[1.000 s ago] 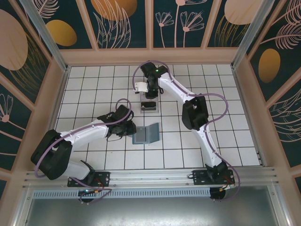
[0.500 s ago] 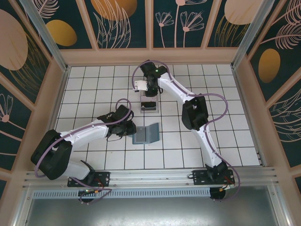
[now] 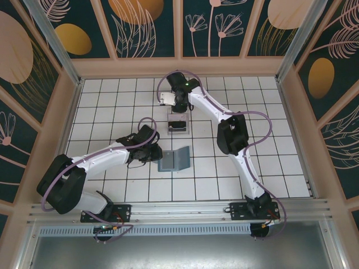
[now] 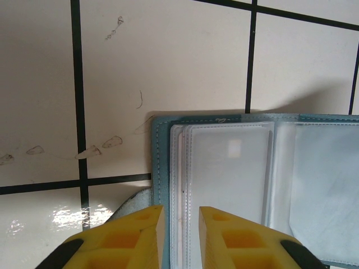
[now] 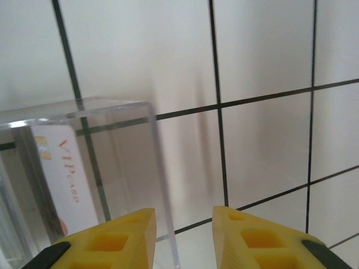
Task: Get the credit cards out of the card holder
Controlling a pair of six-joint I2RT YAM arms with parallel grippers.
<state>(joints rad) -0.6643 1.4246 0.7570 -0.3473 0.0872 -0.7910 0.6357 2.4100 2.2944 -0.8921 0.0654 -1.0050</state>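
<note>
The slate-blue card holder lies open on the tiles, its right half tilted up. In the left wrist view its stitched left border and clear sleeves run up between my yellow fingers. My left gripper hangs part open over that left edge. My right gripper hangs open and holds nothing, just beyond the clear tray. One white credit card with red lettering stands inside the tray, and a dark card shows there from above.
White tiled floor with black grid lines, fenced by a wooden frame and patterned walls. The tray's clear wall edge stands right before the right fingers. Purple cables loop over both arms.
The right gripper's jaws have spread wider and the wrist has drifted slightly away from the tray, toward the back. The left arm and the card holder have not moved.
</note>
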